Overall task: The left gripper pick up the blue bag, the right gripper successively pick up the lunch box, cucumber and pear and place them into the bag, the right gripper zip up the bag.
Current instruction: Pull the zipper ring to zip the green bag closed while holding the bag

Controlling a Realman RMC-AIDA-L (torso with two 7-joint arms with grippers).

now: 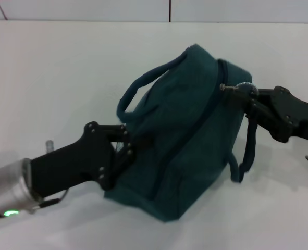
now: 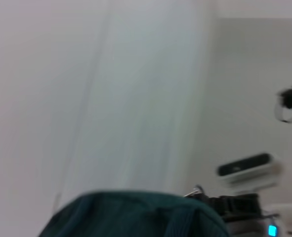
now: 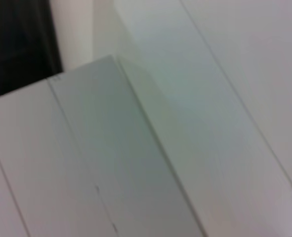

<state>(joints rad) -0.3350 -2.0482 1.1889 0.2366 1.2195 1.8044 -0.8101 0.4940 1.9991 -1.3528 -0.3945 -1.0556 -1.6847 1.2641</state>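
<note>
Against bag (image 1: 180,140), left pincer (image 1: 123,148) clamped, right pincer (image 1: 236,89) on zipper

Bag (image 1: 185,140) sits mid-table (image 1: 49,78), tilted, w/ left gripper (image 1: 123,148) on its left side & right gripper (image 1: 236,89) at the zipper up top on its right.

A dark teal fabric bag (image 1: 180,135) on the white counter (image 1: 49,78); left gripper (image 1: 123,151) grips its side, right gripper (image 1: 236,89) pinches the zipper pull.
</note>
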